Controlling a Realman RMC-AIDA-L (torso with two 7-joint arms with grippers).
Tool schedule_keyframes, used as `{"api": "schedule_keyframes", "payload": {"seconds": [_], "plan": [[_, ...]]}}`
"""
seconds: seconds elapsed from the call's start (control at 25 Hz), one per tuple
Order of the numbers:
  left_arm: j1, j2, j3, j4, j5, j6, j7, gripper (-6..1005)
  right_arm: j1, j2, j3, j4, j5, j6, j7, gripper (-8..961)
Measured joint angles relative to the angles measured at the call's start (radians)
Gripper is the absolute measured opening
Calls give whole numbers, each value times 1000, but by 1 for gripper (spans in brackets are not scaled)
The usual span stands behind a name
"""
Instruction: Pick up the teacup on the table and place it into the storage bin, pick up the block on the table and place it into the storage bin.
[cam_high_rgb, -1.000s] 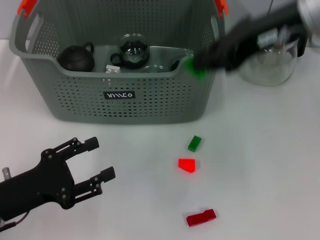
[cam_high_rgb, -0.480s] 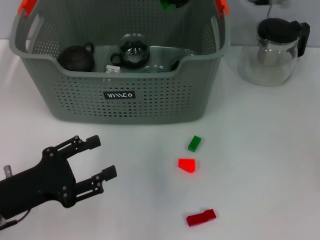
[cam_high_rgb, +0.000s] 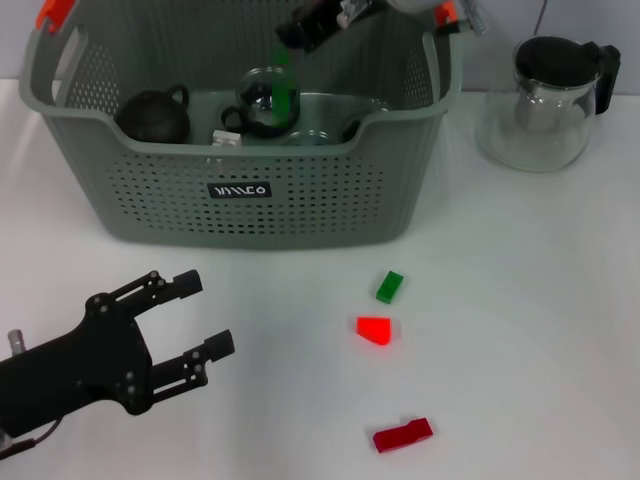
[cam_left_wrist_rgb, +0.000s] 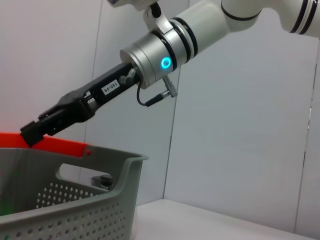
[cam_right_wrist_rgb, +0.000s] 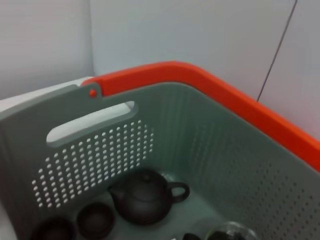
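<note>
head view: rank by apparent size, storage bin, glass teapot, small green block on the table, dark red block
1. storage bin
2. glass teapot
3. dark red block
4. small green block

The red block lies nearer the camera, so the last two ranks are unsure.

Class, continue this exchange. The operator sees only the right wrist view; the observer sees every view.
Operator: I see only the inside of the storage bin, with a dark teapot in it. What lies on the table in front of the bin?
Observer: Three blocks: a green block, a bright red block and a dark red block, spaced apart.
Operator: Where is the other arm?
Observer: The left gripper is open, low over the table, in front of the storage bin on the robot's left side.
Operator: And my own gripper?
Observer: The right gripper hangs above the bin's rear part, inside the rim line.
</note>
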Motion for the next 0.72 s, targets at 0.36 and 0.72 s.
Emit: {"api": "schedule_keyframes", "payload": {"seconds": [0.36, 0.72], "plan": [[1, 0, 0, 0, -1, 2, 0, 763, -269, 0, 56, -379, 297, -202, -118, 394], [-2, 3, 0, 0, -2, -1, -3, 763, -622, -52, 134, -793, 507, -884, -291, 680]]}}
